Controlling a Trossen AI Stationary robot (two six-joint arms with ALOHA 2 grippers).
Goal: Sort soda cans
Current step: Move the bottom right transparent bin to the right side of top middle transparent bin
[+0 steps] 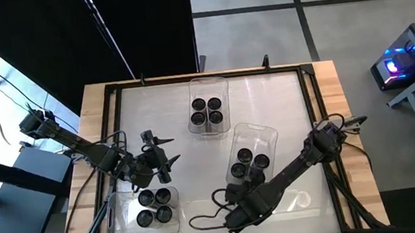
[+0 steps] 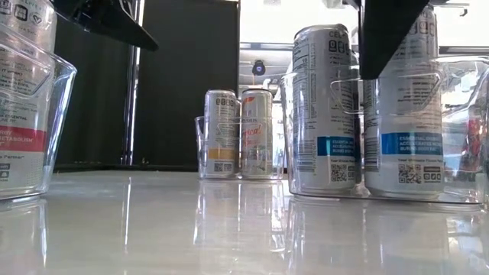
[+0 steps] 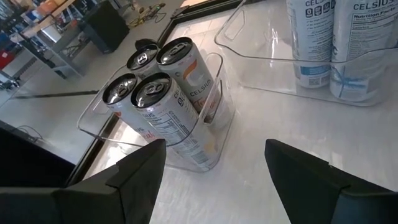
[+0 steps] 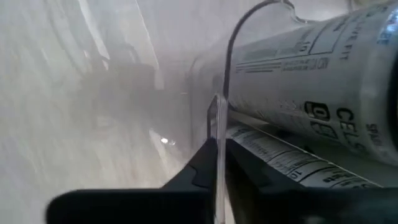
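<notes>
Soda cans point(image 1: 207, 110): all binned, none loose on the table. Four in the far bin point(image 1: 207, 85), four in the near-left bin point(image 1: 143, 224), three or so in the middle bin point(image 1: 258, 136).

Handling, judged: stiff thin metal, smooth and slippery sides, weight unknown. Best taken across the body just below the rim; squeezing hard would dent them.

Right gripper point(image 4: 217, 162): fingers pressed on the middle bin's clear wall, cans just beyond it.

Left gripper point(image 3: 214, 171): fingers spread, empty, the far bin's four cans ahead of the tips, apart.
</notes>
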